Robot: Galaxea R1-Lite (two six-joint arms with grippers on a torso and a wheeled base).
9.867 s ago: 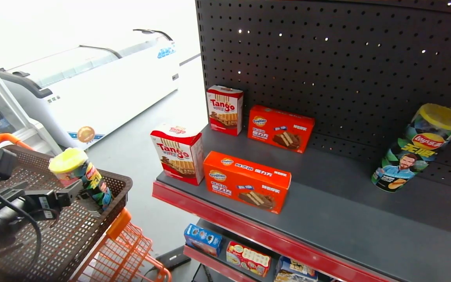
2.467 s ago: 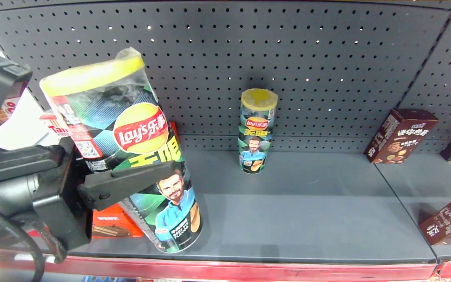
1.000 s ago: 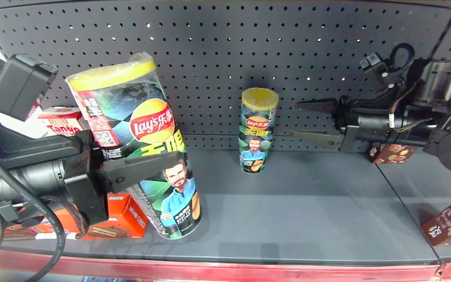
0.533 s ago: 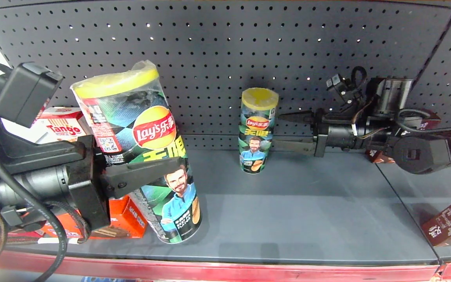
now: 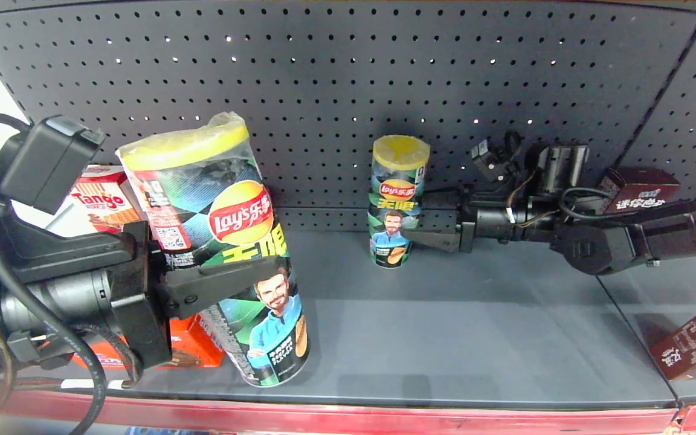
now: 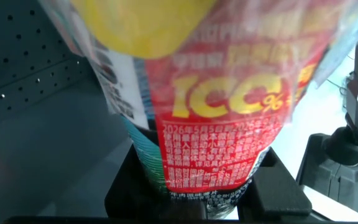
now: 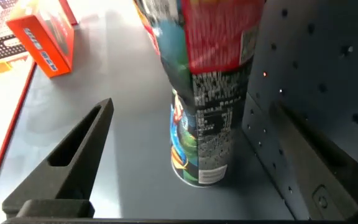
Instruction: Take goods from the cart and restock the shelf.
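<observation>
Placement step: left gripper (image 5: 227, 257) clamps 1 tilted chip canister (image 5: 203, 181) at the shelf (image 5: 444, 338) front. Right gripper (image 7: 191, 168), jaws apart, straddles the rear canister (image 5: 397, 199). Next move likely calls for uprighting, then release.

Light: bright, even; pinpoints glint through pegboard (image 5: 348, 72) holes.
Shadows: soft, faint patches on shelf (image 5: 444, 326).
Glare: sheen on front can (image 5: 221, 175) wrap; far-left background blown white.
Edges: shelf lip slightly bowed.

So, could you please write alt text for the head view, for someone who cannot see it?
The left end effector grips a tilted chip can near the front of the grey shelf; the open right end effector brackets an upright chip can by the pegboard.
</observation>
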